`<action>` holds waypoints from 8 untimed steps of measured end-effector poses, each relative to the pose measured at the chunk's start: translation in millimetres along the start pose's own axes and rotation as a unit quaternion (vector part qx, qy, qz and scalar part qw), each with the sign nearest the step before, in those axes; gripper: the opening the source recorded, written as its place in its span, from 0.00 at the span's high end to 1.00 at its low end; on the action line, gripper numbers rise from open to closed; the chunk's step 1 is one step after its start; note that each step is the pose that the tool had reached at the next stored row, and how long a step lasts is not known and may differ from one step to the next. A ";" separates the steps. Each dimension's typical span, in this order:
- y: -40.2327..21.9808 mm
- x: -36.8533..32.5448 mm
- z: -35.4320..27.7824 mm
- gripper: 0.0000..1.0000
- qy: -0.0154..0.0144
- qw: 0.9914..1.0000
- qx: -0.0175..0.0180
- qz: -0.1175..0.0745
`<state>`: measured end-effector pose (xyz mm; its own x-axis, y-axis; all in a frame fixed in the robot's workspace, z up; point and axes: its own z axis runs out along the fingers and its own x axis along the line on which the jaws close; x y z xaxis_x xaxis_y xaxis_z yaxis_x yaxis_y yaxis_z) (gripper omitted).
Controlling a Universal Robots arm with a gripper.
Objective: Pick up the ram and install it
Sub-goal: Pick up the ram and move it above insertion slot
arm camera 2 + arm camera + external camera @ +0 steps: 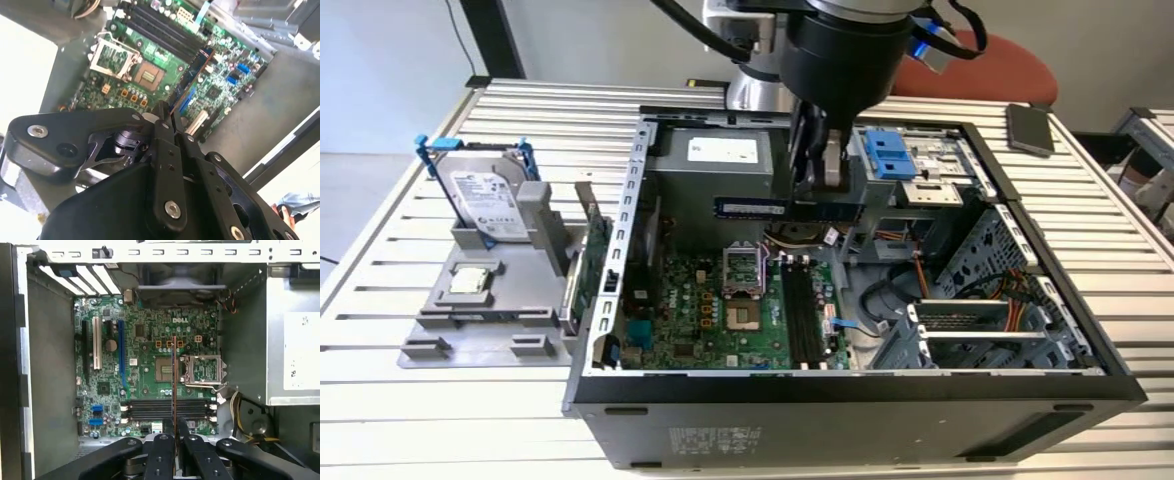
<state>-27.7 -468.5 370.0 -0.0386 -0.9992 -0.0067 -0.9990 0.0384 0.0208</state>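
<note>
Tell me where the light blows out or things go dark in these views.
Second wrist view: outside the computer case is blown out white, and the gripper holding the ram is a dark mass. First wrist view: the power supply label glares white. Exterior view: even light, no hard shadows.

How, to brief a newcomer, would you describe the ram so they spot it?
In the open computer case, look above the green motherboard, where the gripper hangs. The ram is the thin dark stick clamped in it, held aloft, unlike the black slots below.
</note>
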 end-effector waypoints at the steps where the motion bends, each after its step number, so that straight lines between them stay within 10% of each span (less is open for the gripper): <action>1: -3.6 -1.7 0.0 1.00 0.000 1.000 0.000 0.000; 8: -29.5 -11.9 0.4 1.00 0.000 1.000 0.000 0.000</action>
<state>2.3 -457.7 369.1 -0.0385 -0.9992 -0.0068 -0.9990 0.0384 0.0207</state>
